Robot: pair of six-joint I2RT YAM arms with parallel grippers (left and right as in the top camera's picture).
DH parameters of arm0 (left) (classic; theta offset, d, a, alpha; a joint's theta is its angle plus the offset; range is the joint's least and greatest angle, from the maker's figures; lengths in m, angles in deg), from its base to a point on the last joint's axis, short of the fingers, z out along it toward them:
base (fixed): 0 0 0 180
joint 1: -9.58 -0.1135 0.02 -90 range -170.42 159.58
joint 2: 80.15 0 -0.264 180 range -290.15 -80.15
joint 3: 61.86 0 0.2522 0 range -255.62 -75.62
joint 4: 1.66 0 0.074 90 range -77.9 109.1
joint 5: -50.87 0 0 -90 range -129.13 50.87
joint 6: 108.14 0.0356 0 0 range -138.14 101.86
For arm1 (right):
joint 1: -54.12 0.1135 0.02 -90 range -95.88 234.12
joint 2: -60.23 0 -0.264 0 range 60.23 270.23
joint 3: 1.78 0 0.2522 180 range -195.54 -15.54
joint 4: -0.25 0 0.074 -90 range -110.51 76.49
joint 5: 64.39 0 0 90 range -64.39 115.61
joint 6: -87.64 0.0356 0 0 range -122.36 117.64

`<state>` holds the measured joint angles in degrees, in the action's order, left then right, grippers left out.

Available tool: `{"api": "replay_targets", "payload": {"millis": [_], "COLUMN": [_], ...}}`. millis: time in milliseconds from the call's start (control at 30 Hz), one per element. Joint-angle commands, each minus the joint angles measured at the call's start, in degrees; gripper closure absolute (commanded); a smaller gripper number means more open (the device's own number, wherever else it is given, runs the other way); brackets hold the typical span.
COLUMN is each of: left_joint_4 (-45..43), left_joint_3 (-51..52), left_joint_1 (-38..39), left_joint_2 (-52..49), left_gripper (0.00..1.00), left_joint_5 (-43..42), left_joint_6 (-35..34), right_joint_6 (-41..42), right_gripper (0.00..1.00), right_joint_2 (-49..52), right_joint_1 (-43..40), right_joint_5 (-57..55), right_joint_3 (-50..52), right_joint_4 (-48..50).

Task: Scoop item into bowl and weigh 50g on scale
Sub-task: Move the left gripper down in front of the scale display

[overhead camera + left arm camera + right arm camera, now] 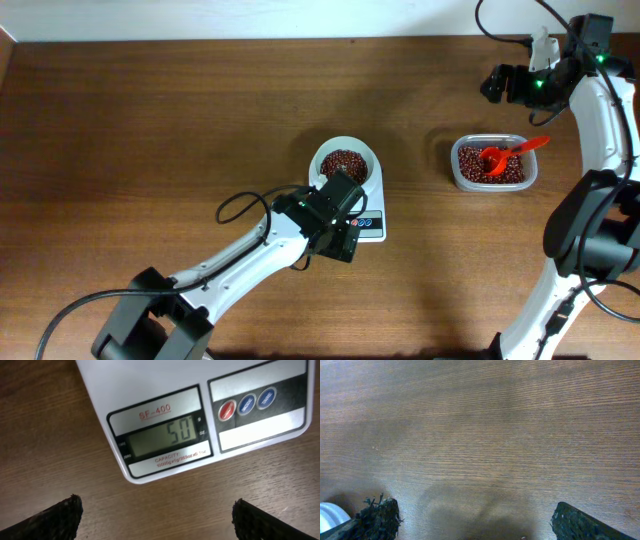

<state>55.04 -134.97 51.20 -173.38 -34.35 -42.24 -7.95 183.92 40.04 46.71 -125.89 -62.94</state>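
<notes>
Just beyond left claw [157, 510], scale [150, 385], untouched

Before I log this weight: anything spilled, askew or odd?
Nothing stands out. The bowl sits on the scale, its display reading 50; visible beans lie only in bowl and tub, where the red scoop rests.

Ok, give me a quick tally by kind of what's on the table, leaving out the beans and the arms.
Bowls: 1, the white bowl sitting on the scale
Scales: 1, the white digital scale
Tubs: 1, the clear plastic tub
Scoops: 1, the red scoop lying in the tub
Total: 4
</notes>
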Motion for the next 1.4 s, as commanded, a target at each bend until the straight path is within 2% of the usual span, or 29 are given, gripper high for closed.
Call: {"api": "replay_targets", "payload": {"millis": [0,67,233,267,333,467,533,633,733,767,800,833,1067,1200,1267,1300,1367], "left_joint_4": [-1.2,-1.6,-1.8,-1.9,-1.9,-2.0,-2.0,-1.6,-1.3,-1.4,-1.5,-1.6,-1.6,-1.7,-1.7,-1.7,-1.7], "left_joint_3": [0.5,0.5,0.5,0.5,0.5,0.5,0.5,0.5,0.5,0.5,0.5,0.5,0.5,0.5,0.5,0.5,0.5], "left_joint_1": [0.0,-0.1,-0.2,-0.2,-0.2,-0.2,-0.2,-0.2,-0.2,-0.2,-0.2,-0.2,-0.2,-0.2,-0.2,-0.2,-0.2], "left_joint_2": [-2.4,-3.6,-3.6,-3.6,-3.6,-3.6,-3.6,-3.6,-3.6,-3.6,-3.6,-3.6,-3.6,-3.6,-3.6,-3.6,-3.6], "left_gripper": [0.01,0.01,0.01,0.01,0.01,0.01,0.01,0.01,0.01,0.01,0.01,0.01,0.01,0.01,0.01,0.01,0.01], "left_joint_5": [-0.5,-0.5,-0.4,-0.2,-0.3,-0.2,-0.3,-0.3,-0.3,-0.3,-0.3,-0.4,-0.5,-0.5,-0.5,-0.5,-0.5], "left_joint_6": [-0.7,-0.7,-0.7,-0.7,-0.7,-0.7,-0.7,-0.3,-0.3,-0.3,-0.3,-0.3,-0.3,-0.3,-0.3,-0.3,-0.3], "right_joint_6": [0.2,3.1,2.9,2.9,3.0,2.9,2.4,1.1,-6.5,-6.4,-5.9,-5.5,-5.6,-5.6,-5.6,-5.6,-5.6], "right_gripper": [0.01,0.01,0.01,0.01,0.01,0.01,0.00,0.02,0.10,0.19,0.36,0.44,0.53,0.43,0.42,0.47,0.63], "right_joint_2": [-0.5,-0.9,-4.3,-4.7,-5.0,-4.3,-4.3,-4.3,-4.3,-4.3,-4.3,-4.3,-4.3,-4.3,-4.3,-4.3,-4.3], "right_joint_1": [0.1,-0.5,-0.6,-0.7,-1.6,-4.4,-4.9,-5.6,-5.6,-5.5,-5.5,-5.5,-5.4,-5.4,-5.5,-5.4,-5.3], "right_joint_5": [1.8,4.3,2.7,0.5,-10.5,-11.9,-13.8,-13.0,-2.9,-1.5,-0.9,-0.7,-0.7,-3.1,-3.1,-2.3,-0.3], "right_joint_3": [-0.1,-2.1,-18.0,-20.2,-25.0,-20.8,-12.3,-1.7,2.3,2.2,2.3,2.4,4.8,4.8,4.8,4.8,4.8], "right_joint_4": [-2.5,-2.5,-15.0,-18.3,-28.4,-42.2,-41.3,-33.1,-27.3,-26.2,-25.7,-26.0,-23.5,-18.8,-17.6,-17.9,-18.9]}}
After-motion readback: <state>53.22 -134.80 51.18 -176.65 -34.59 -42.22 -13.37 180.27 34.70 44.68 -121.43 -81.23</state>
